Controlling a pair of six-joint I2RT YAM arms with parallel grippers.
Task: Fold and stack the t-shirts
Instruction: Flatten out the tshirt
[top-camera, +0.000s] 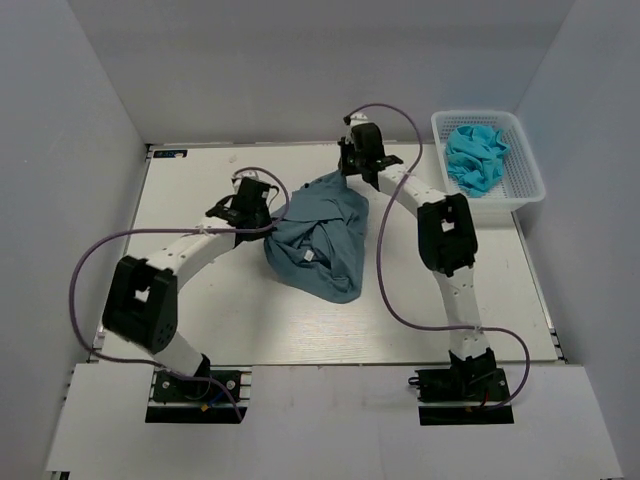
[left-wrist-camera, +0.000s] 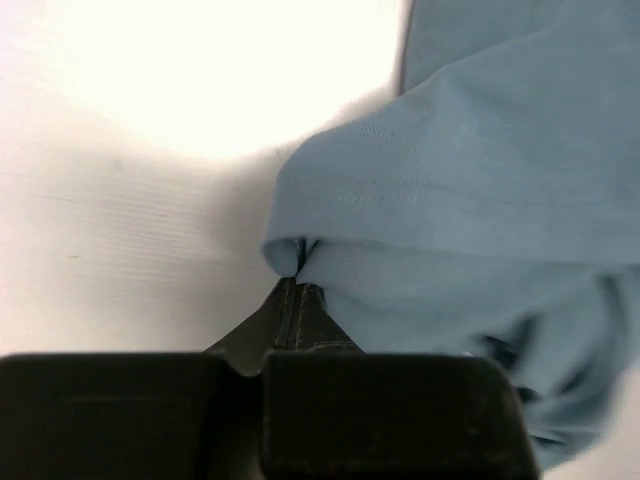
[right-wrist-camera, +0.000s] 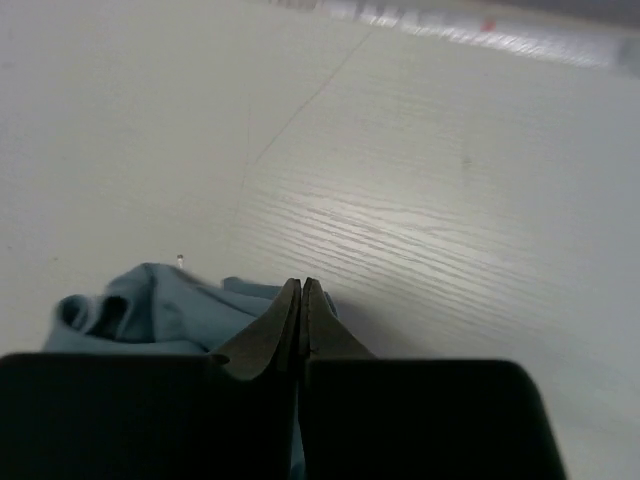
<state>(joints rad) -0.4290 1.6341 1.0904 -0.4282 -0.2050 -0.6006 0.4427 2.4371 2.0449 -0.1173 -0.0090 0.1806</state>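
Note:
A slate-blue t-shirt (top-camera: 318, 240) lies crumpled mid-table, a small white label (top-camera: 309, 256) showing on it. My left gripper (top-camera: 272, 207) is shut on its left edge. In the left wrist view the jaws (left-wrist-camera: 297, 287) meet on a pinched fold by the stitched hem (left-wrist-camera: 400, 190). My right gripper (top-camera: 346, 172) is shut at the shirt's far corner, where the cloth draws up to a peak. In the right wrist view the fingertips (right-wrist-camera: 302, 285) are pressed together, and blue cloth (right-wrist-camera: 150, 310) bunches just behind and under them.
A white basket (top-camera: 529, 188) stands at the back right with a bright blue t-shirt (top-camera: 476, 156) bunched inside. Grey walls enclose the table on three sides. Purple cables loop off both arms.

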